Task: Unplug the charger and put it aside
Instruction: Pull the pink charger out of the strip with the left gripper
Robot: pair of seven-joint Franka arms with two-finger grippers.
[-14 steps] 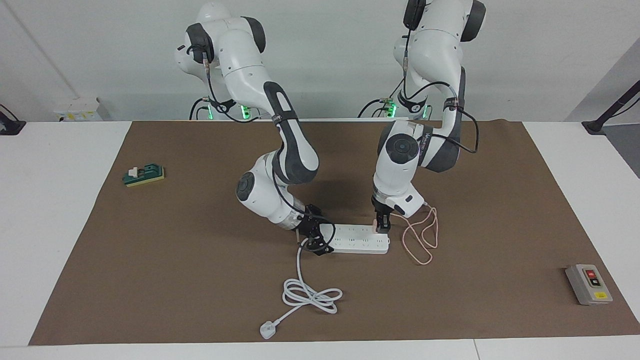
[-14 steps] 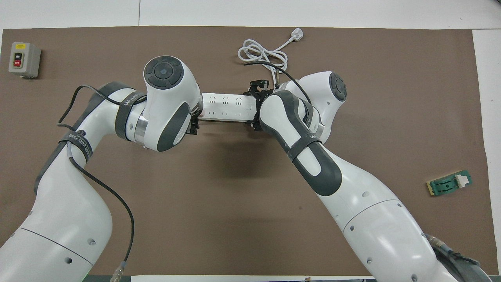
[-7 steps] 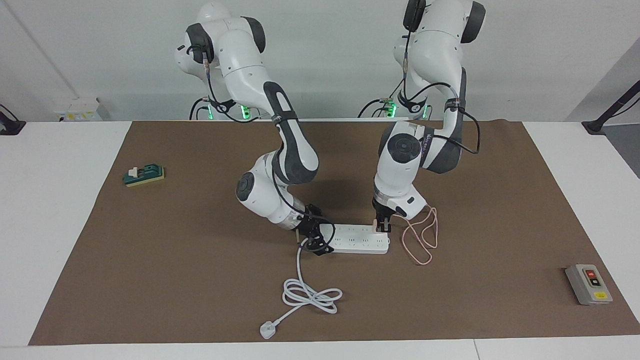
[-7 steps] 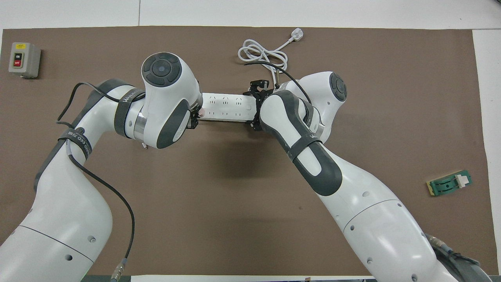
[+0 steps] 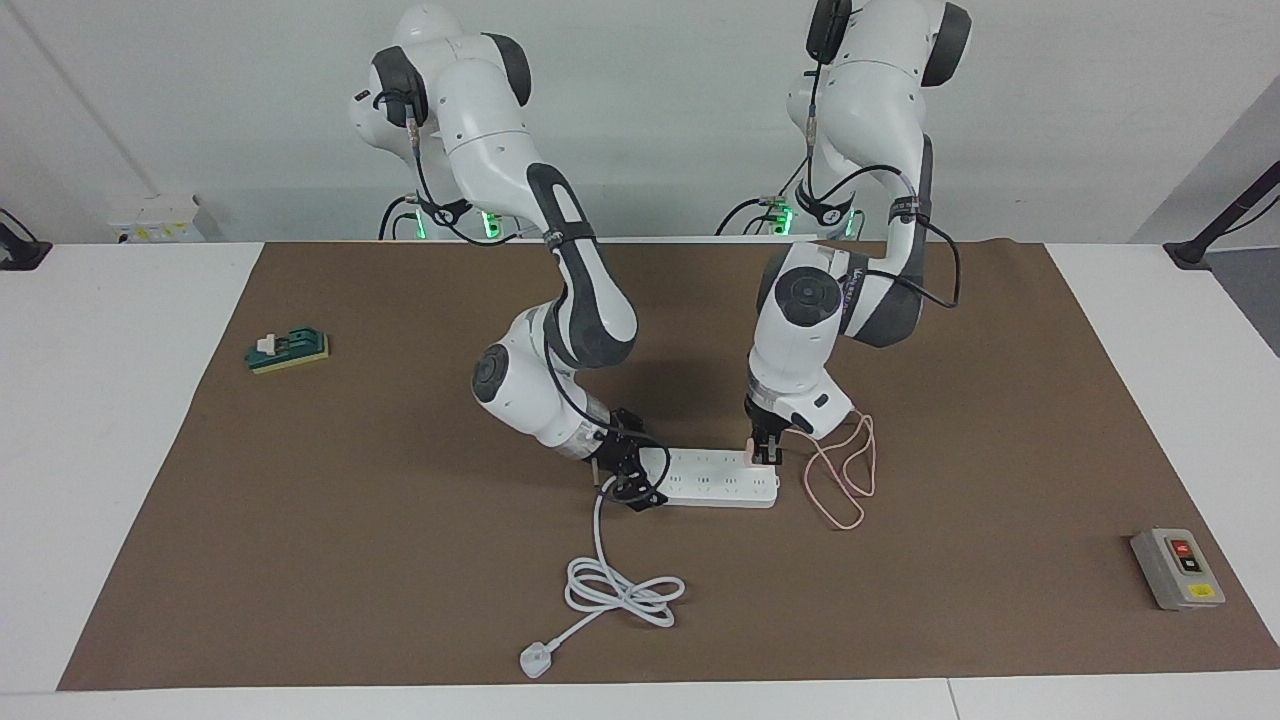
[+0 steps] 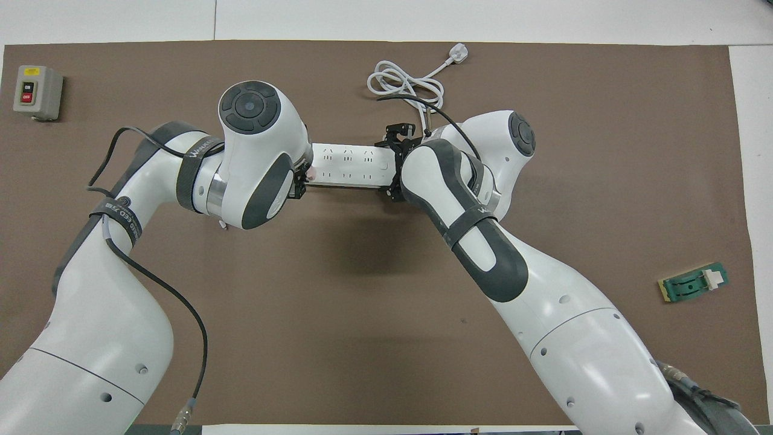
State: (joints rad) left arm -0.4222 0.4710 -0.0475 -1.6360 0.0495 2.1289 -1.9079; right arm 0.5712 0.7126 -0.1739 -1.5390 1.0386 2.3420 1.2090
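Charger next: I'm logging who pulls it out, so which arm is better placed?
Left. The left gripper is down on the charger; the right gripper is at the power strip's cord end.

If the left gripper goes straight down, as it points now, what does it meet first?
Probably the charger, plugged into the power strip at its end toward the left arm; the left gripper is already at it, with the strip directly beneath.

There is a yellow label and a red button on the grey rectangular switch box [image 6: 37, 92], lying at the left arm's end of the brown table mat. Dark strap [image 6: 204, 149] around the left arm's white forearm printed with a word, too small to read.
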